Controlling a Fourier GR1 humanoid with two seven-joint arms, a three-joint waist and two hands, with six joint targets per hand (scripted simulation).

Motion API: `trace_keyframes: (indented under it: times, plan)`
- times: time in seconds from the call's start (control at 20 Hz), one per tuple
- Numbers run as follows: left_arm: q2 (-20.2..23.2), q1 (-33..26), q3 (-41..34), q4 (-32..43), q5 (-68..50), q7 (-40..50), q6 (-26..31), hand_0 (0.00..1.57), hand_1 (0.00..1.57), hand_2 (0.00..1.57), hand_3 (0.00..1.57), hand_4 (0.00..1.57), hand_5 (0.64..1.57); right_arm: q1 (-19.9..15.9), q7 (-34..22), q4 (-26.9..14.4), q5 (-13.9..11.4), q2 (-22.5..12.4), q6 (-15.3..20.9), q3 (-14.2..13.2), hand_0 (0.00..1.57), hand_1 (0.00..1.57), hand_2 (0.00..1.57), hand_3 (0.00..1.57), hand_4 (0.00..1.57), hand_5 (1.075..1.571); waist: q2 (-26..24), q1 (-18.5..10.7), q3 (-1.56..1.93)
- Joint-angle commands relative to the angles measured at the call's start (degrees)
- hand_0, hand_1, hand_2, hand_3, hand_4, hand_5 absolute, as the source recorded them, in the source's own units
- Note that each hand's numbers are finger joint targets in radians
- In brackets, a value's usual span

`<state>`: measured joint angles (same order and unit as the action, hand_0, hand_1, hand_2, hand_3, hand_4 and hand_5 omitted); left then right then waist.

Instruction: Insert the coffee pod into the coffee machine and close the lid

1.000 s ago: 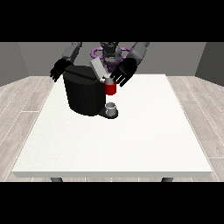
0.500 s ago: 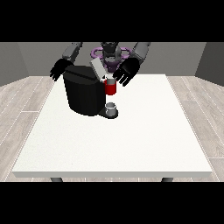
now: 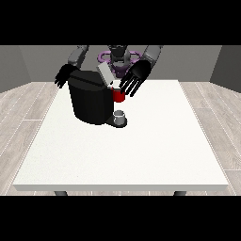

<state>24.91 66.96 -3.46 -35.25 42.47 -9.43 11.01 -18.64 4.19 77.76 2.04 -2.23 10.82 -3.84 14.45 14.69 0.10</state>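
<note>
White desk (image 3: 141, 155) carries the machine (image 3: 89, 101). Since a second ago, the hand at the view's right (image 3: 135, 77) has dropped closer to the machine's raised lid (image 3: 104, 74), fingers spread; closing looks next. Other hand (image 3: 63, 75) hangs behind, relaxed. A red pod shows.

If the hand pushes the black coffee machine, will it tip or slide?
The coffee machine looks broad and squat, so it would probably slide, not tip. Its bulk suggests it is heavy and stiff. The open hand at the view's right hovers beside its raised lid.
</note>
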Motion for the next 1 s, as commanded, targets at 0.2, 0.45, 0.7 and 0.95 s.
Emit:
trace_keyframes:
  times: [0.2,0.45,0.7,0.95]
  plan:
    - [-2.4,-1.3,1.1,-1.3,1.4,0.8,0.2,0.00,0.00,0.00,0.00,0.00,1.571,0.0,1.0,-3.6,1.1,-1.5,-1.0,-2.0,0.00,0.00,0.00,0.00,0.35,1.571,-1.7,-1.8,-0.08]
    - [0.7,-1.0,0.0,-1.1,0.7,0.1,4.5,0.00,0.00,0.00,0.00,0.00,1.571,2.4,0.4,-3.6,1.3,-1.7,-1.4,-2.0,0.00,0.00,0.00,0.00,0.39,1.571,-4.3,-2.0,-0.08]
    - [-1.8,-4.9,0.3,-2.7,0.8,0.0,3.1,0.00,0.00,0.00,0.00,0.00,1.571,3.9,0.4,-4.8,1.6,-2.4,-1.2,-3.0,0.00,0.00,0.00,0.00,0.41,1.571,-7.3,-4.1,-0.08]
    - [-5.2,-7.8,-7.2,-2.8,-7.6,0.3,2.4,0.00,0.00,0.00,0.00,0.00,1.571,8.1,3.9,-5.1,2.6,-1.5,-2.3,-3.2,0.00,0.00,0.00,0.00,0.38,1.571,-10.4,-6.0,-0.11]
